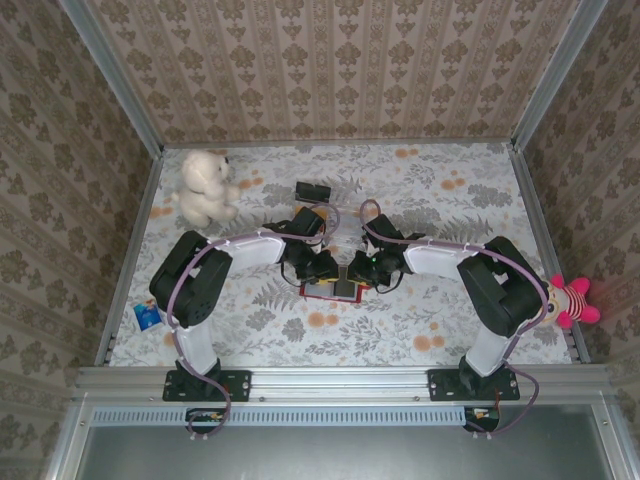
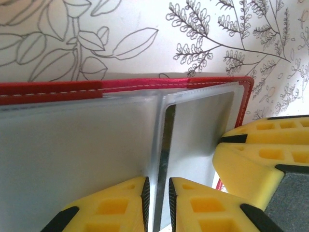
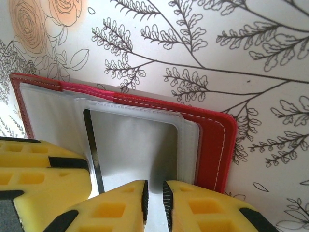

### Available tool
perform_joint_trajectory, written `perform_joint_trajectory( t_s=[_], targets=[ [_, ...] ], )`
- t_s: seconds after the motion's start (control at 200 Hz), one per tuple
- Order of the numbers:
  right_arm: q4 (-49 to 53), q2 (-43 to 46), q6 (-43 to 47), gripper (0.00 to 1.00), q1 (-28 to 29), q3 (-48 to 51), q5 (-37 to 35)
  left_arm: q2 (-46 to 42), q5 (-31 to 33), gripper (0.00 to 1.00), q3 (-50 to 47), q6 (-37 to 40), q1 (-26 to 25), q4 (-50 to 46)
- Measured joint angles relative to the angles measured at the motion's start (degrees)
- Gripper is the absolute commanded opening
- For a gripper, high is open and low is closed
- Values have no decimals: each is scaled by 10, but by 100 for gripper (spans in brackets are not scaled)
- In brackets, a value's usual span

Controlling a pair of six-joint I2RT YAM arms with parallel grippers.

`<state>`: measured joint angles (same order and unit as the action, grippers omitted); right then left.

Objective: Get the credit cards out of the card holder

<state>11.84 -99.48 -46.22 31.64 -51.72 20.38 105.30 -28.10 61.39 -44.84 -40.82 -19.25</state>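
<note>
While open, holder point(image 2: 72, 145) (red) on table.

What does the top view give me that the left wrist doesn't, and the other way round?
Top view: the arms meeting over the holder, plus a teddy, a pink doll and a black block. Left wrist: clear sleeves, a dark card edge between them, the left tool part open at the sleeves. Both: the open red holder on the floral table.
</note>
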Motion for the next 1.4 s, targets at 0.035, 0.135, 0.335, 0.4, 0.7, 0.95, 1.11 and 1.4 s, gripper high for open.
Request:
perform_joint_trajectory(
  t_s=[0.035,0.135,0.335,0.4,0.7,0.95,1.11,1.4],
  targets=[
    [-1,0,0,21,0,0,1,2,-2,21,0,-1,0,2],
    [-4,-3,0,20,-1,0,7,6,-6,21,0,-2,0,5],
    [-14,-8,0,20,-3,-1,18,8,-10,21,0,-4,2,7],
    [-15,-9,0,20,-3,-1,19,8,-13,20,-1,-6,4,8],
    [-14,-13,0,20,-3,-4,21,3,-41,11,-29,-15,21,42],
    [-13,-14,2,20,-3,-6,22,0,-77,8,-56,-32,35,86],
    [-12,-15,5,20,-3,-8,22,-10,-81,7,-68,-32,42,97],
    [-11,-19,11,20,-2,-12,21,-39,-84,7,-95,-31,61,111]
  ],
)
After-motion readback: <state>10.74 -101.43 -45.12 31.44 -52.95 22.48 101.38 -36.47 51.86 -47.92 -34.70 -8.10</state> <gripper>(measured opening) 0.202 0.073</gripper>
